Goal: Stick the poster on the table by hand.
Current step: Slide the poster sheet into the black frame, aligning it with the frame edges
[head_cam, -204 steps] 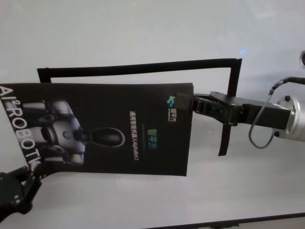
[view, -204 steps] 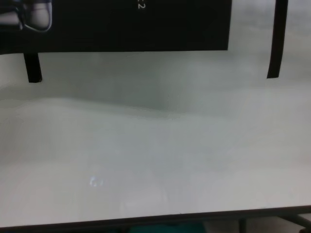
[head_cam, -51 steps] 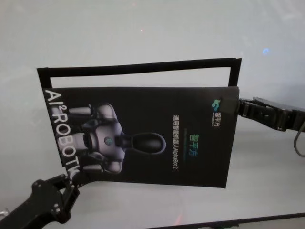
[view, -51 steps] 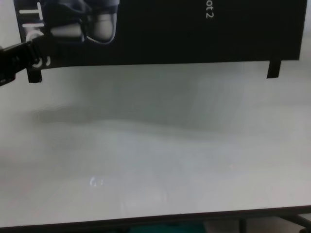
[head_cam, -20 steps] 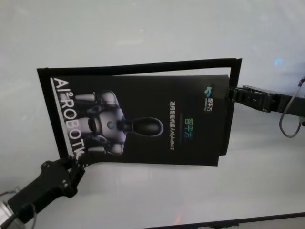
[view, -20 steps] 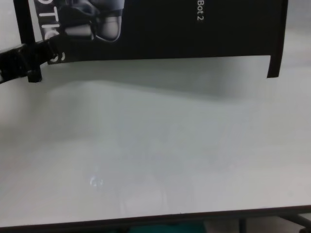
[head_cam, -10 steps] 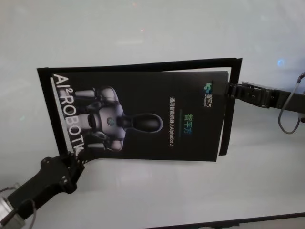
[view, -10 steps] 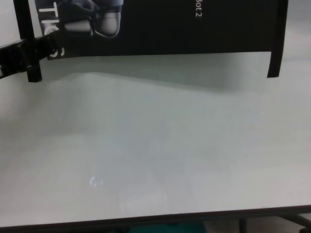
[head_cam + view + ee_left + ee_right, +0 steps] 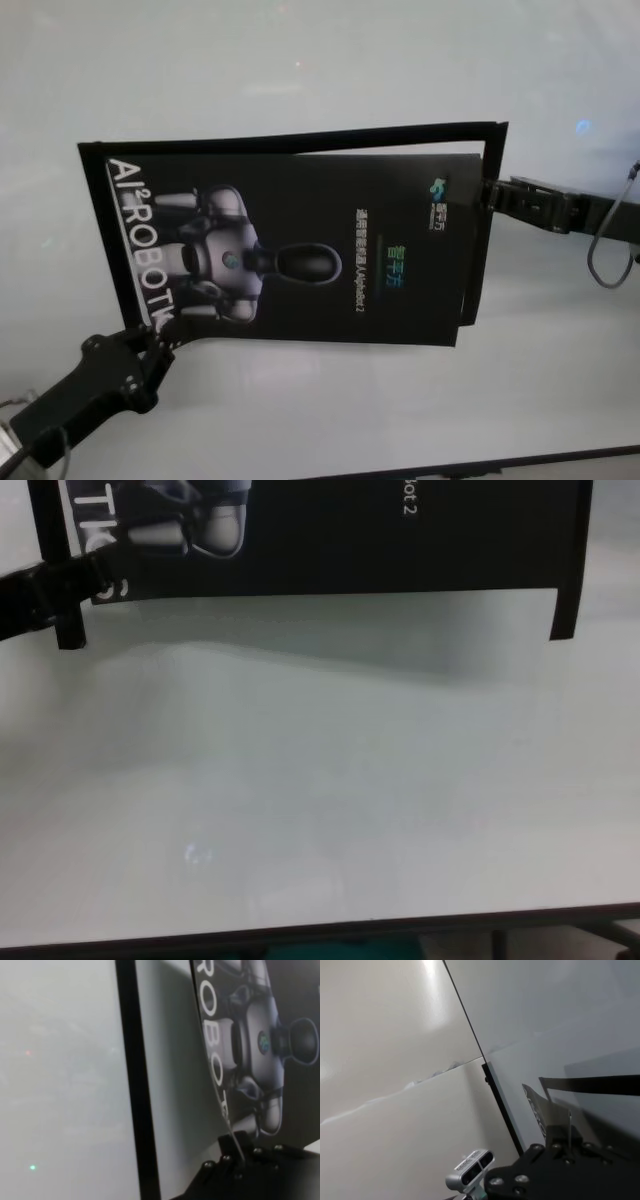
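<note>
I've got the poster (image 9: 300,255) stretched flat just over the table (image 9: 320,60), inside the black tape frame (image 9: 300,137), so it drops in square. Left gripper (image 9: 150,335) pinches the near-left corner, right gripper (image 9: 487,192) the far-right edge; both clamped, keeps it taut w/o sag.

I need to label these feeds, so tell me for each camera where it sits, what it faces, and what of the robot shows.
Head view: from high up, looks down on the poster, tape frame and table; both pincers show, left pincer and right pincer.
Chest view: low, sees the table's near edge, the poster's near edge and the left pincer.
Left wrist view: close on the poster's lettered end clamped in its own pincer.
Right wrist view: its own pincer, the table edge and a wall.
All four views share the poster.
</note>
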